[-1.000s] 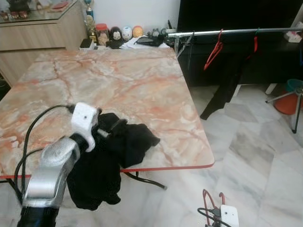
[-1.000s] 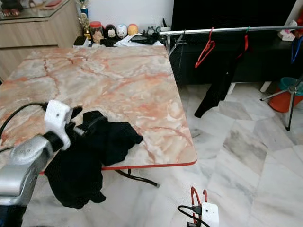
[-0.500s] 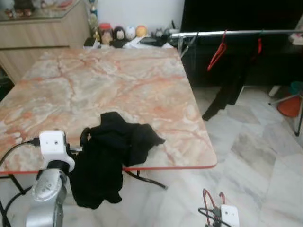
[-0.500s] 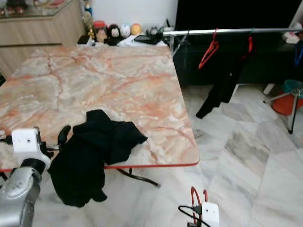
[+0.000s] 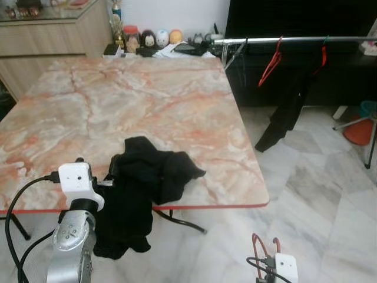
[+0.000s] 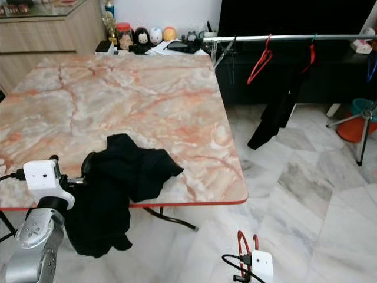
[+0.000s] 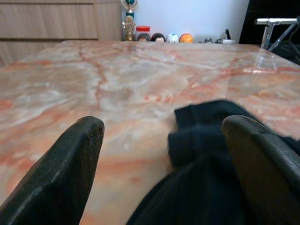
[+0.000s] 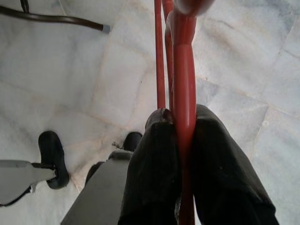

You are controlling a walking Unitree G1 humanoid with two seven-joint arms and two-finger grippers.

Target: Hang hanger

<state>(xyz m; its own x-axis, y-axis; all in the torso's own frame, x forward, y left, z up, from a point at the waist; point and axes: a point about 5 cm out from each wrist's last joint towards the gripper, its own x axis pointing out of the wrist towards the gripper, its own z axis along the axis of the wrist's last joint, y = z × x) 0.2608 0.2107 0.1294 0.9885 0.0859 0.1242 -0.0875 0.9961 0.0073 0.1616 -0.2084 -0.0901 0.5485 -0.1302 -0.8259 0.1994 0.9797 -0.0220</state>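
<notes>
The right tool point(image 8: 180, 154) grips the red hanger point(image 8: 183, 70); the left tool point(image 7: 164, 168), spread open, faces the black garment point(image 5: 141, 188) on the surface point(image 5: 147, 106).

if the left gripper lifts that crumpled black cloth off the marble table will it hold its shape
Probably not. The crumpled black cloth drapes limply over the marble table edge, so it likely sags and unfolds. It looks thin and light. The open left gripper may catch only one fold.
</notes>
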